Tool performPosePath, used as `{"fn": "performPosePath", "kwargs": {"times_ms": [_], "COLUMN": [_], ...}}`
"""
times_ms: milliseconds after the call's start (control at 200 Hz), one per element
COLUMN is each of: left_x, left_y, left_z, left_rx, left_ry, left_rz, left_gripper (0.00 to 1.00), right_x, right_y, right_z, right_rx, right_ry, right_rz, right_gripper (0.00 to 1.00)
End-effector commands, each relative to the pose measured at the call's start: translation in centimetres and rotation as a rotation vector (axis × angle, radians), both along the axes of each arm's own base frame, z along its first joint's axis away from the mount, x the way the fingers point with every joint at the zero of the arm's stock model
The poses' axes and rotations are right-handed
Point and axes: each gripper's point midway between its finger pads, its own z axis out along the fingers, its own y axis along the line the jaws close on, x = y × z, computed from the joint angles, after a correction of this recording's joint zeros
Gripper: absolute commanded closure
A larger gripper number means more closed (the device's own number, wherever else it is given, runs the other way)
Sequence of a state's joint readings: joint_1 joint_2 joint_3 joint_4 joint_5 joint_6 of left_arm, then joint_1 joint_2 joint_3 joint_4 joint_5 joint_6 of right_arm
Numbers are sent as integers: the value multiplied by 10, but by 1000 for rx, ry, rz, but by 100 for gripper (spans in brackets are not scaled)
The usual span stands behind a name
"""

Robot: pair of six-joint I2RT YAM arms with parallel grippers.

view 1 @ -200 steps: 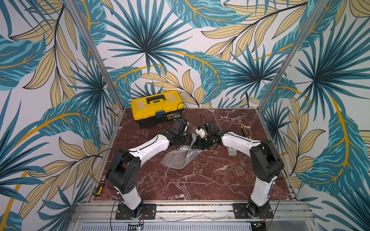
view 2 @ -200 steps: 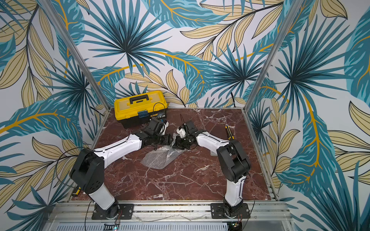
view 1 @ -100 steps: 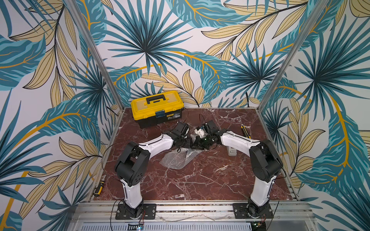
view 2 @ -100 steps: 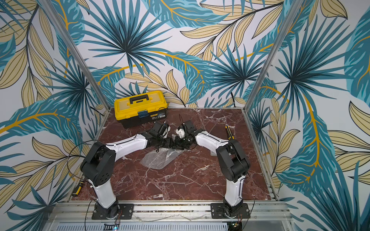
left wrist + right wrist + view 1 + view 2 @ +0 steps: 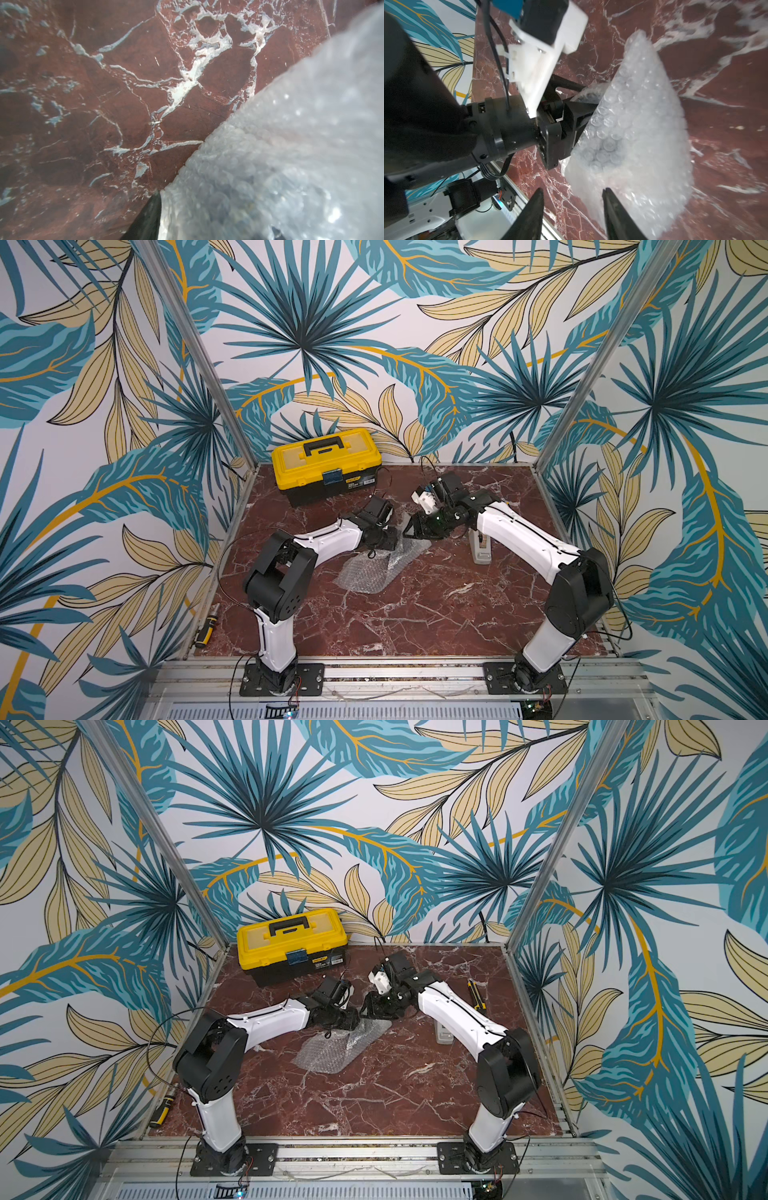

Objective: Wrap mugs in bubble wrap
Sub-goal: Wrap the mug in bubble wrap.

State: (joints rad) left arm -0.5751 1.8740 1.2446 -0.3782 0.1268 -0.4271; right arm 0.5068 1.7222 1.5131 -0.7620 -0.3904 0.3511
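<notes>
The bubble wrap lies crumpled at mid-table, its far end lifted between the two arms. In the right wrist view it stands up as a peaked fold. My left gripper reaches into that raised end, and its jaws close on the wrap, with one dark finger showing beside it. My right gripper is open beside the wrap, one finger against its edge, with table and part of the wrap between the jaws.
A yellow toolbox stands at the back left. A grey-white tape dispenser lies under the right arm. A screwdriver rests by the left edge, and a yellow-black tool by the right wall.
My right gripper has opened and let go of the wrap. My left arm has swung in towards the right, its gripper staying at the raised end of the wrap.
</notes>
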Motion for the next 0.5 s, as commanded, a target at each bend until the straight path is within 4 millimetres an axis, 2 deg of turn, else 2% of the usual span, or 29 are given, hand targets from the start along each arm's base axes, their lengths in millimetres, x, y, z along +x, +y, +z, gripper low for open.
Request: {"fn": "performPosePath", "kwargs": {"times_ms": [0, 175, 220, 391, 496], "left_x": [-3, -2, -2, -2, -2], "left_y": [1, 1, 1, 1, 1], "left_z": [-7, -6, -5, 2, 13], "left_rx": [21, 20, 19, 6, -11], "left_ry": [13, 11, 10, 0, -18], "left_rz": [-9, -9, -9, -6, -1], "left_gripper": [51, 51, 51, 51, 51], "right_x": [0, 27, 32, 35, 27], "right_y": [-31, -38, -38, -26, -16], "right_z": [-20, -41, -46, -40, -27], "right_rx": [-179, -213, -207, -109, -16], "right_ry": [20, 16, 18, 15, -7], "right_rz": [13, 0, -11, -21, -22], "right_gripper": [51, 51, 54, 89, 100]}}
